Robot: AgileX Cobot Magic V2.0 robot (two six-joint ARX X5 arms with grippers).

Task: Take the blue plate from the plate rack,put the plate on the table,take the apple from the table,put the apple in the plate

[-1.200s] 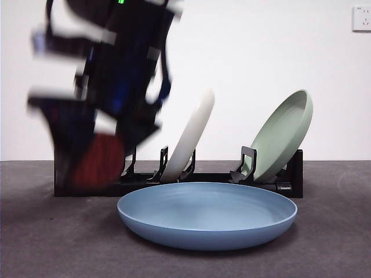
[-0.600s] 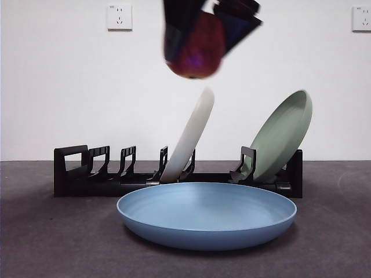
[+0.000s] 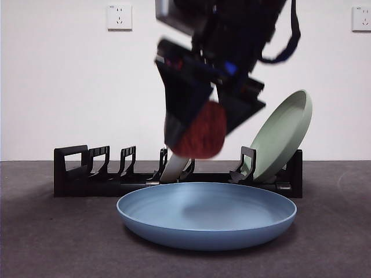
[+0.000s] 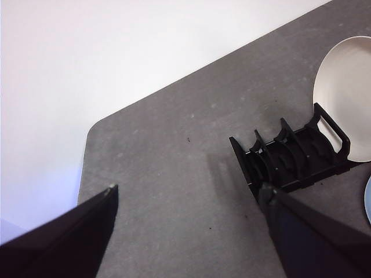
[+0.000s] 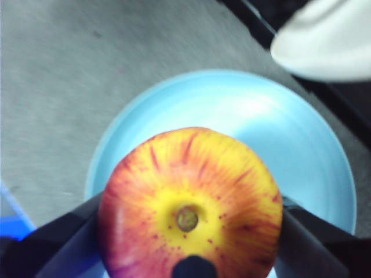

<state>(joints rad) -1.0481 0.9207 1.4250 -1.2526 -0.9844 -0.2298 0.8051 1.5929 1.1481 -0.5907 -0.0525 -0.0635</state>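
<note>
Right wrist view: right gripper (image 5: 190, 231) clamped on apple (image 5: 190, 204), stem dip toward camera, above blue plate (image 5: 301, 150).

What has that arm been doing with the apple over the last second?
The right hand, still shut on the apple, carried it from the rack's left end up and across, then down over the blue plate. The plate, the plate rack and its two other plates stayed put.
</note>
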